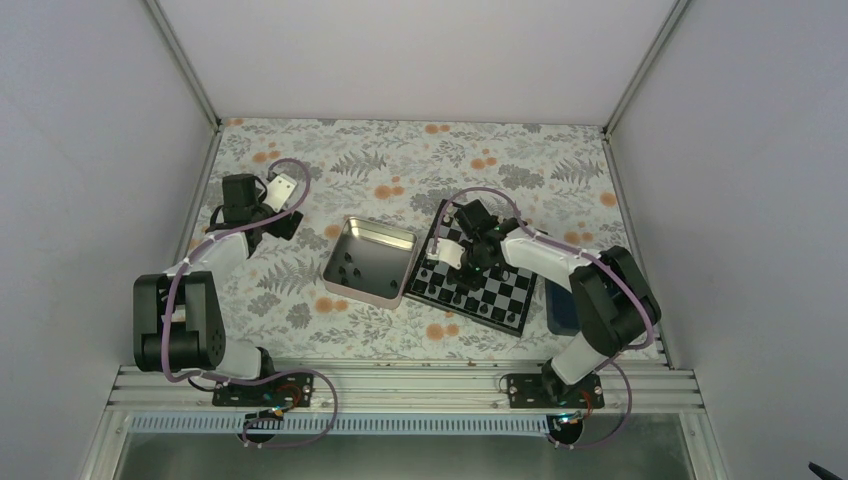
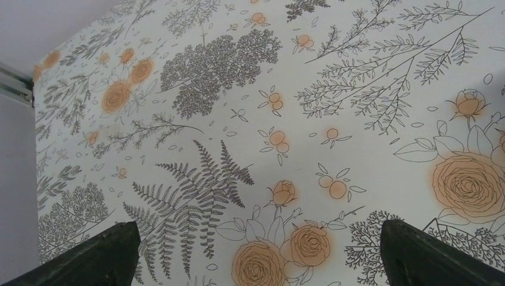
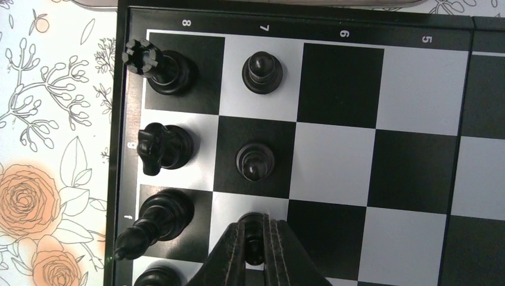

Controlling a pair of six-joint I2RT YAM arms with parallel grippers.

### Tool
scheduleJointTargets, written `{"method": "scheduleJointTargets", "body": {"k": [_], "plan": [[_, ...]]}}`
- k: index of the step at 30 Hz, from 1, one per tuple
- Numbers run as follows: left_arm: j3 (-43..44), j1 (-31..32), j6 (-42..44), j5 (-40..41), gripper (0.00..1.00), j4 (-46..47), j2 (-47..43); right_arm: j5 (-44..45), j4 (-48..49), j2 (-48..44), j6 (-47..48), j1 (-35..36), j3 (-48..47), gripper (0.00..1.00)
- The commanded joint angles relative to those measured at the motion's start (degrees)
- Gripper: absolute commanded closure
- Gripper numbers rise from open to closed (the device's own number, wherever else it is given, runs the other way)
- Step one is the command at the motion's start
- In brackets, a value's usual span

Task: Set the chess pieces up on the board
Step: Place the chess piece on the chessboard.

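The board [image 1: 505, 300] lies right of centre. My right gripper [image 1: 463, 262] hangs low over its left part. In the right wrist view this gripper [image 3: 255, 231] is shut on a black pawn [image 3: 255, 238] standing on a light square in the second column. Two more pawns [image 3: 262, 71] [image 3: 255, 161] stand in that column. A rook [image 3: 161, 68], a knight [image 3: 162, 146] and a bishop [image 3: 156, 219] fill the edge column. My left gripper [image 1: 285, 190] is far off at the left, open, its fingers [image 2: 101, 256] wide apart over bare cloth.
A silver square tin [image 1: 345, 238] with a few dark pieces inside sits just left of the board. A dark blue tray [image 1: 560, 312] peeks out at the board's right edge. Flower-patterned cloth [image 2: 268, 119] covers the table, with walls on three sides.
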State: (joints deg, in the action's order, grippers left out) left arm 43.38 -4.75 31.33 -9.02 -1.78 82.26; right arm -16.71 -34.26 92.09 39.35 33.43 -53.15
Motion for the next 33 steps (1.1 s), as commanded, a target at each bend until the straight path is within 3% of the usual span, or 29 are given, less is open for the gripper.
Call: {"method": "scheduleJointTargets", "body": {"k": [1, 33], "plan": [[0.9, -0.2, 0.7, -0.3, 0.00, 1.4, 0.2, -1.3, 0.5, 1.1, 0.5, 0.6, -1.5, 0.93], [0.8, -0.2, 0.9, -0.3, 0.00, 1.7, 0.7, 0.5, -5.3, -3.3, 0.3, 0.7, -5.1, 0.78]]}}
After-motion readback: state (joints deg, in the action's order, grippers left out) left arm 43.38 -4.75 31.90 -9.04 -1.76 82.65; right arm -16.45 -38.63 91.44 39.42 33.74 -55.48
